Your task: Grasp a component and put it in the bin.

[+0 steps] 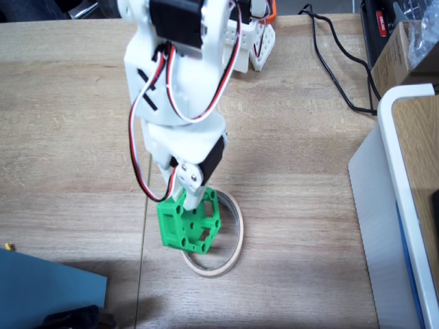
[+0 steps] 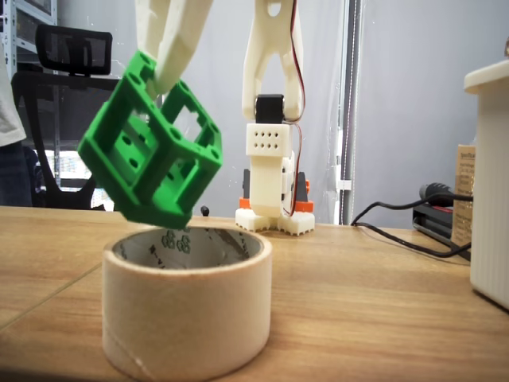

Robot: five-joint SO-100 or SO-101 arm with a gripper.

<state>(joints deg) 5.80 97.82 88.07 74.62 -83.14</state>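
Note:
The bright green component (image 1: 188,223) (image 2: 151,155) hangs tilted in the air, just above the beige tape-ring bin (image 1: 230,250) (image 2: 187,306). My white gripper (image 1: 191,200) (image 2: 163,68) comes down from above and is shut on the component's upper edge. In a fixed view from the side, the part's lowest corner sits a little over the ring's rim, toward its left side, not touching it. From above, the component covers the ring's left half.
A large white box (image 1: 394,205) (image 2: 489,183) stands at the right. Black cables (image 1: 336,68) (image 2: 398,227) run across the wooden table behind. A blue sheet (image 1: 48,288) lies at the near left corner. The arm's base (image 2: 273,179) stands behind the ring.

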